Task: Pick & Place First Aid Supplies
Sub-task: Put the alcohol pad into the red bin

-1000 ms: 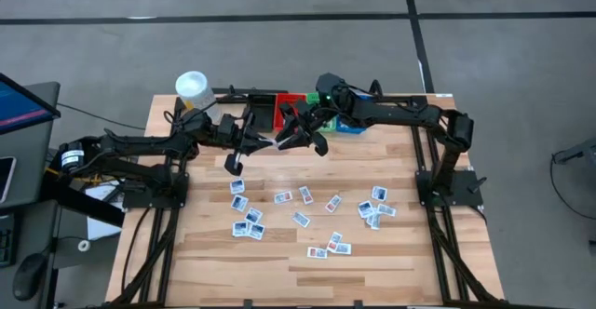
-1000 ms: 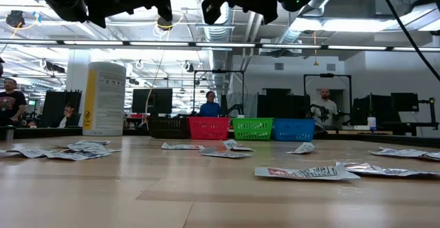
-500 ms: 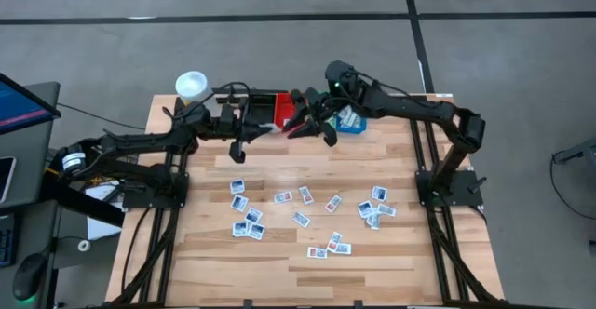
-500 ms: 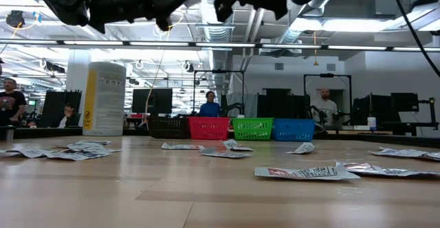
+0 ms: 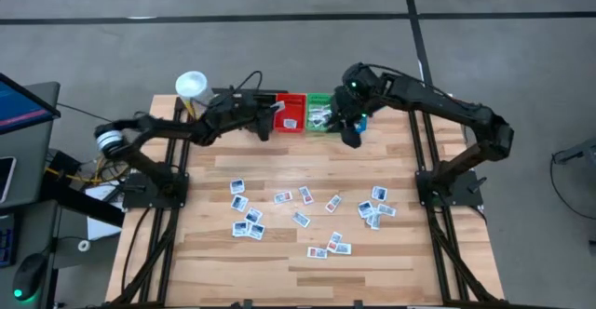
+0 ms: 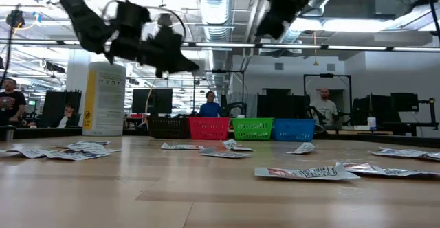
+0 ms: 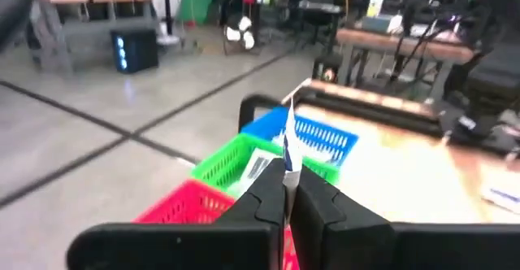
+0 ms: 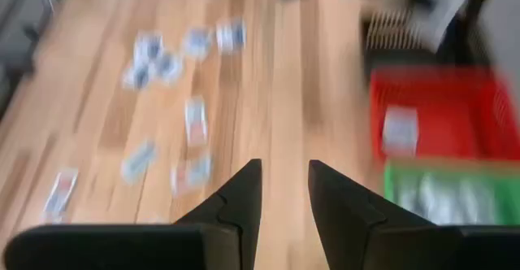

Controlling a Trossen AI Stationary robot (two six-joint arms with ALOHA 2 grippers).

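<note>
Item: first aid packets (image 5: 303,208), small flat white pieces with blue or dark print, lying loose across the middle of the wooden worktop (image 5: 391,258), in clusters toward the left, centre and right. One packet (image 7: 291,140) is clamped edge-up between the closed jaws of the left gripper (image 5: 270,123), which hangs above the bins at the far edge of the worktop, near the red bin (image 5: 291,113). A single packet lies inside the red bin; more white packets fill the green bin (image 5: 319,112).

Bins: black bin (image 6: 168,127), red, green and blue bin (image 6: 293,129) in one row along the far edge, side by side.

Right gripper (image 5: 350,134): raised over the green and blue bins, jaws apart, nothing between them in its own wrist view.

Other: white canister (image 5: 192,87) with a yellow stripe on its label, upright at the far left corner of the worktop. People (image 6: 210,105) stand in the room behind.
</note>
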